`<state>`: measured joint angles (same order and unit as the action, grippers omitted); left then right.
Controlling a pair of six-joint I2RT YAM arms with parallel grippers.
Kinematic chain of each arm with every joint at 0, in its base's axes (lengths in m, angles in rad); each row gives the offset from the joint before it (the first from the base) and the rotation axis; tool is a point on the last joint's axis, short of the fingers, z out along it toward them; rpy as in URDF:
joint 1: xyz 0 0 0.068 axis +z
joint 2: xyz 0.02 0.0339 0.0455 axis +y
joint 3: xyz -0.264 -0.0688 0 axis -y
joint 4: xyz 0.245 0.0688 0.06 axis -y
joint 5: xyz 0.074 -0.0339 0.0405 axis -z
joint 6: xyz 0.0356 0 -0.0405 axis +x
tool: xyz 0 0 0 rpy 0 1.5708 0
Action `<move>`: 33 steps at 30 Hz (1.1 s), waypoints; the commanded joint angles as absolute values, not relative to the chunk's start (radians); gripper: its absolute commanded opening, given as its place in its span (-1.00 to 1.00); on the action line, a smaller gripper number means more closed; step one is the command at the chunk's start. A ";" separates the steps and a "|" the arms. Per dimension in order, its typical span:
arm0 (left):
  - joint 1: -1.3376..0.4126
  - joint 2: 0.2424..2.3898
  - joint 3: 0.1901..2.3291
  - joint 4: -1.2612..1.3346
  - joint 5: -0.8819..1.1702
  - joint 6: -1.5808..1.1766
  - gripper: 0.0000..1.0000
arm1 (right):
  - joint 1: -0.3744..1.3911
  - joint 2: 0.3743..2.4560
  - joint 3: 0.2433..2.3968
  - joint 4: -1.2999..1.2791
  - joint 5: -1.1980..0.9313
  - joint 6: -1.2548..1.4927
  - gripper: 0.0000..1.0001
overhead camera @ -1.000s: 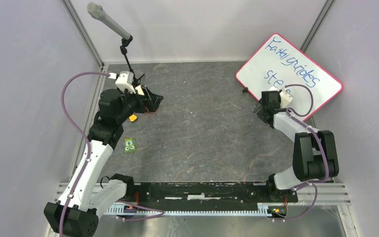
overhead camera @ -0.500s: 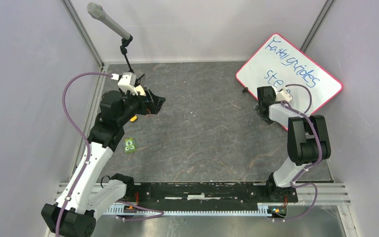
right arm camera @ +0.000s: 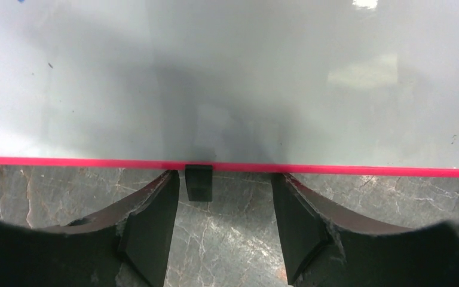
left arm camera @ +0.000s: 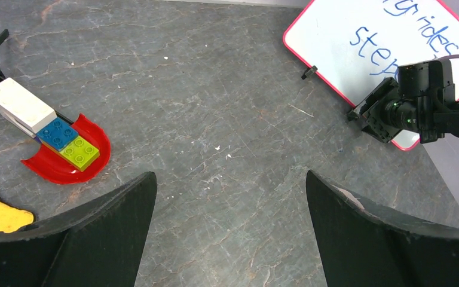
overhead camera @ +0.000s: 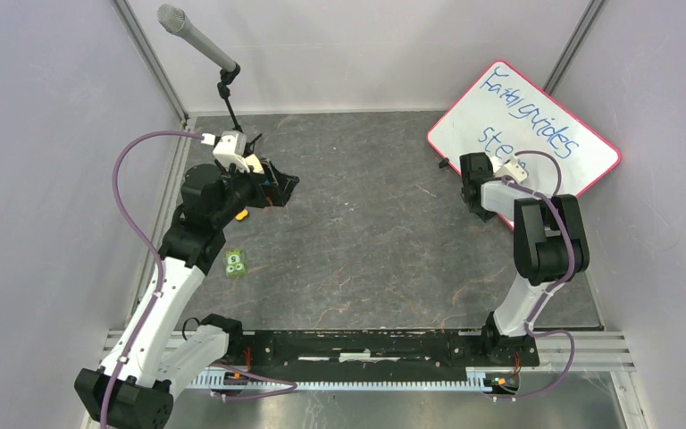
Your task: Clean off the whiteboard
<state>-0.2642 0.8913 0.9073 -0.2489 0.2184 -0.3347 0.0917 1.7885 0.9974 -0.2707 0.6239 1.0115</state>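
Whiteboard (overhead camera: pixel 536 125): far right corner of the counter (overhead camera: pixel 366 250), blue writing on it.
Right end effector (right arm camera: pixel 224 179): I read it as open, its fingers flanking a small black foot (right arm camera: pixel 198 182) at the board's red edge (gaps on both sides).
Left end effector (left arm camera: pixel 230 179): open, empty, above the counter's left side.

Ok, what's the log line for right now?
right end effector: open, at whiteboard edge, aimed at black foot | left end effector: open, empty | blue writing: unerased
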 commanded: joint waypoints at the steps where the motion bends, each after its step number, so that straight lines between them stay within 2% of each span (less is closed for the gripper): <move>1: -0.267 0.890 0.905 -0.233 0.212 -0.274 0.99 | 0.093 1.825 1.031 -0.263 0.660 1.071 0.24; 5: -0.267 0.892 0.905 -0.233 0.213 -0.273 0.99 | 0.091 1.828 1.029 -0.274 0.675 1.091 0.13; 10: -0.267 0.891 0.904 -0.231 0.212 -0.273 0.99 | 0.092 1.839 1.026 -0.272 0.651 1.078 -0.16; 17: -0.266 0.882 0.902 -0.233 0.210 -0.272 0.99 | 0.093 1.824 0.995 -0.263 0.615 1.057 -0.72; 20: -0.267 0.881 0.901 -0.233 0.209 -0.270 0.99 | 0.099 1.806 0.968 -0.257 0.617 1.045 -0.82; 22: -0.267 0.878 0.901 -0.233 0.210 -0.270 0.99 | 0.100 1.793 0.948 -0.247 0.614 1.026 -0.98; 33: -0.267 0.877 0.900 -0.232 0.210 -0.271 0.99 | 0.158 1.693 0.815 -0.189 0.574 0.869 -1.00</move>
<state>-0.2642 0.8909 0.9001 -0.2489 0.2153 -0.3347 0.1188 1.7451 0.8898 -0.1108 0.6212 0.9524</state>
